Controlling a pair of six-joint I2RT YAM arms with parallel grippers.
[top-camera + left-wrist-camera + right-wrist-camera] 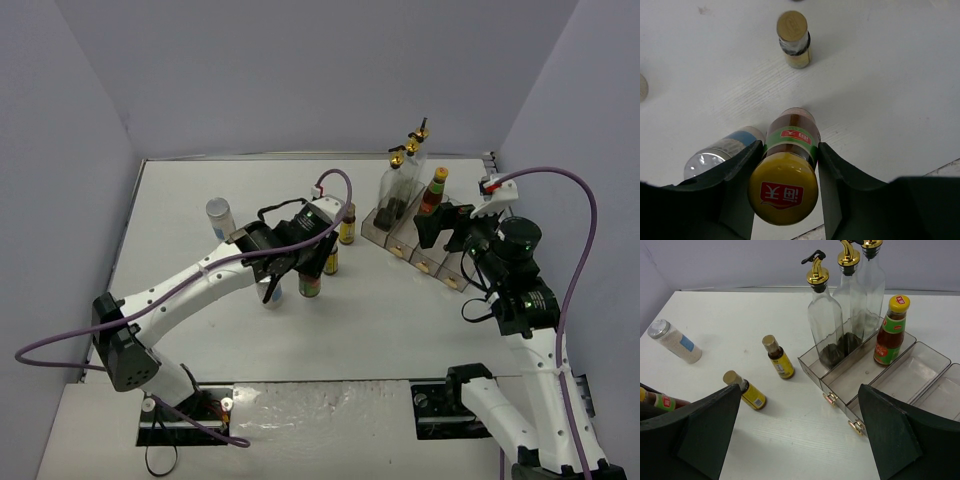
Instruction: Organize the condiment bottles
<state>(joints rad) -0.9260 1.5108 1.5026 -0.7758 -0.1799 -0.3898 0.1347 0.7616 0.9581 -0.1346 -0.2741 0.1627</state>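
One red-sauce bottle (785, 187), seemingly slick, light glass, stands left of the rack (935, 357) beside a shaker (722, 155), clenched below its cap by the left gripper (790, 147); the right gripper (800, 405) gapes empty.

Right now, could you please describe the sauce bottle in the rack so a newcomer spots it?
At the right of the table, find the clear rack. The red-sauce bottle stands alone in one compartment, yellow-capped, shorter than the gold-spouted glass bottles alongside.

Yellow-capped, green-labelled sauce bottle (788, 165) — gold pourers (816, 275), white table (400, 320)
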